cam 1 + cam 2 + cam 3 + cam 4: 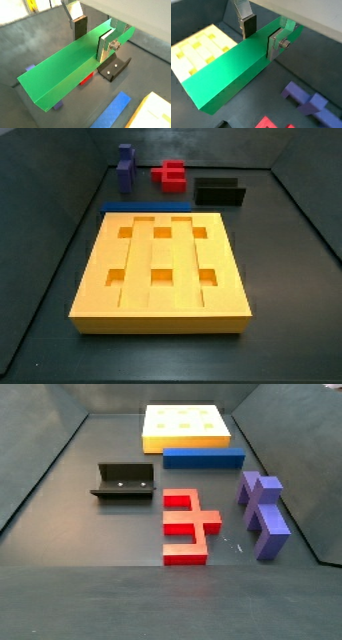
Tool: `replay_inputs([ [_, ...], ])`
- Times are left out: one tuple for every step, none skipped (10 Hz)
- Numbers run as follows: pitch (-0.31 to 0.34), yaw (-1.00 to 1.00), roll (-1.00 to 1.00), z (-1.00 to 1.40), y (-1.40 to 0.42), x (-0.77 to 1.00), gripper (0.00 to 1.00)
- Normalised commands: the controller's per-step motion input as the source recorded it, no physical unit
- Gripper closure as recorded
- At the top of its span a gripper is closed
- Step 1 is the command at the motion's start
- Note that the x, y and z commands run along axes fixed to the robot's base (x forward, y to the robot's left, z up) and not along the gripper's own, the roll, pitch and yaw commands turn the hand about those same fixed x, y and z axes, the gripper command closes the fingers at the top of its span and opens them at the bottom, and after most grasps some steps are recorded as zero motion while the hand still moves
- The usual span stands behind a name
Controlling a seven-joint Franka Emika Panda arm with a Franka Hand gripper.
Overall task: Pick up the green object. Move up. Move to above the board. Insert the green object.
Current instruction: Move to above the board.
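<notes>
The green object (60,75) is a long flat green bar, held between my fingers well above the floor; it also shows in a wrist view (224,75). My gripper (92,40) is shut on it near one end, one silver finger (107,46) on each flat side, as a wrist view (262,37) also shows. The board (140,253) is an orange-yellow block with six square holes; it lies on the floor in both side views (187,444). Part of it shows below the bar (198,45). Neither the gripper nor the green bar shows in the side views.
A blue bar (203,456) lies beside the board's short edge (147,206) (113,111). The dark fixture (124,481) (113,69), a red piece (187,524) and a purple piece (263,509) (308,100) stand on the grey floor. Walls ring the floor.
</notes>
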Motion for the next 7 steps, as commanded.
replay_inputs([
  [0.056, 0.01, 0.01, 0.35, 0.00, 0.04, 1.00],
  [0.056, 0.00, 0.01, 0.22, 0.00, 0.05, 1.00],
  [0.068, 1.00, 0.00, 0.26, -1.40, 0.33, 1.00],
  [0.071, 1.00, 0.01, 0.22, -1.40, 0.33, 1.00],
  [0.077, 1.00, 0.01, 0.22, -1.40, 0.34, 1.00],
  [0.089, 1.00, 0.00, 0.23, -1.40, 0.39, 1.00],
  [0.097, 1.00, 0.00, 0.23, -1.40, 0.39, 1.00],
])
